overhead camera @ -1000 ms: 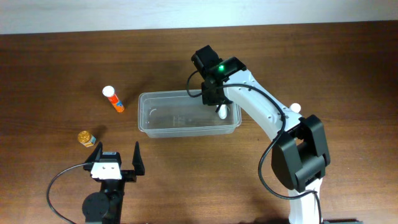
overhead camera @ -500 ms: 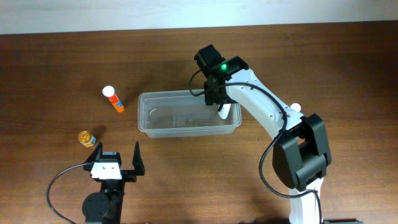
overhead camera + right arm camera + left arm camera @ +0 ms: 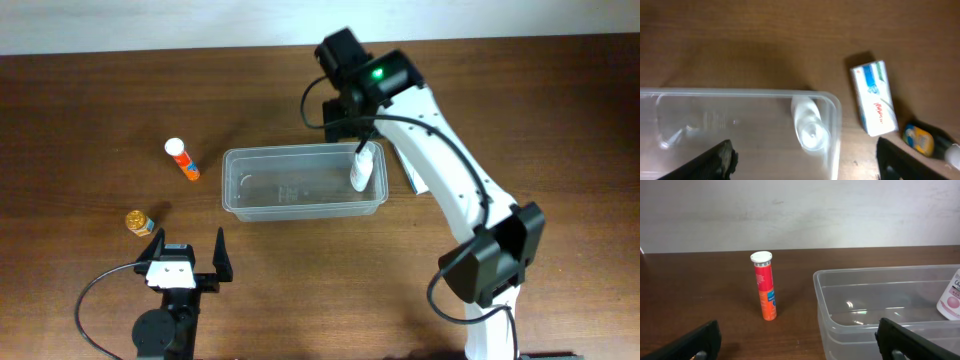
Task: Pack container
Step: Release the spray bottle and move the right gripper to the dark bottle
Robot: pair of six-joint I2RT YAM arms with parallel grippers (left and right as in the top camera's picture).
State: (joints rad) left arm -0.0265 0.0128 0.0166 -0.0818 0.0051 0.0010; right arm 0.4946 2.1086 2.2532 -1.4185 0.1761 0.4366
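Right hand (image 3: 805,152), spread and empty, hangs just above the clear, shallow, rectangular plastic tub (image 3: 740,92) on the brown wooden worktop (image 3: 740,40). Likely light, flexible, slick: pinch its rim at a corner.

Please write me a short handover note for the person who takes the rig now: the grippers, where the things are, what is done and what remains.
Left gripper: open, empty, well clear of the container.
Right gripper: open, empty, above the container's right end.
Done: one white bottle is inside the container, at its right end.
Left to pack: the orange tube and the small yellow jar, both to the left of the container; the white box and what looks like a small yellow-labelled bottle, both to its right.
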